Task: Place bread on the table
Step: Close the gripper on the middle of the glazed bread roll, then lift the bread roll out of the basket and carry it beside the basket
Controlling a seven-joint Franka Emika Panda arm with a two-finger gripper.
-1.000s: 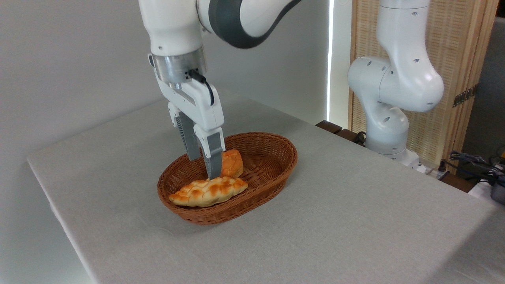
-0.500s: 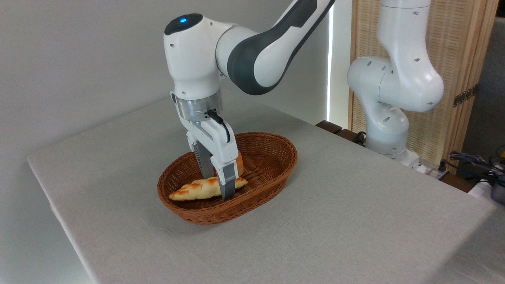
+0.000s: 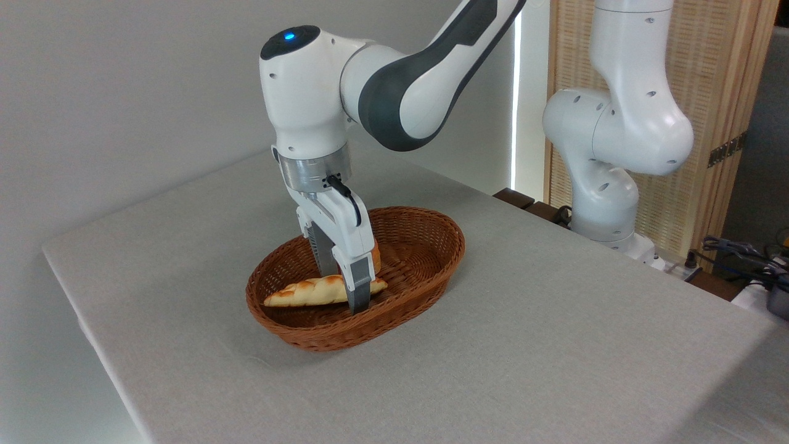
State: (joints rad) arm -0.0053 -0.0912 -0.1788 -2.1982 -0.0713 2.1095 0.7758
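The bread (image 3: 302,294), a braided cream and golden loaf, lies tipped on its edge inside the brown wicker basket (image 3: 425,280) on the grey table (image 3: 555,351). My gripper (image 3: 343,291) reaches down into the basket from above. Its fingers stand on either side of the loaf's right half, one in front and one behind. The back fingertip is hidden behind the loaf.
A small orange bun (image 3: 375,258) sits in the basket just behind my gripper, mostly hidden by it. The robot's white base (image 3: 616,142) stands off the table's far right edge, with cables (image 3: 739,253) beside it. A wall runs close behind the table.
My gripper came down from above the basket and is still open around the loaf. The loaf, which lay flat, now stands tilted on its edge between the fingers.
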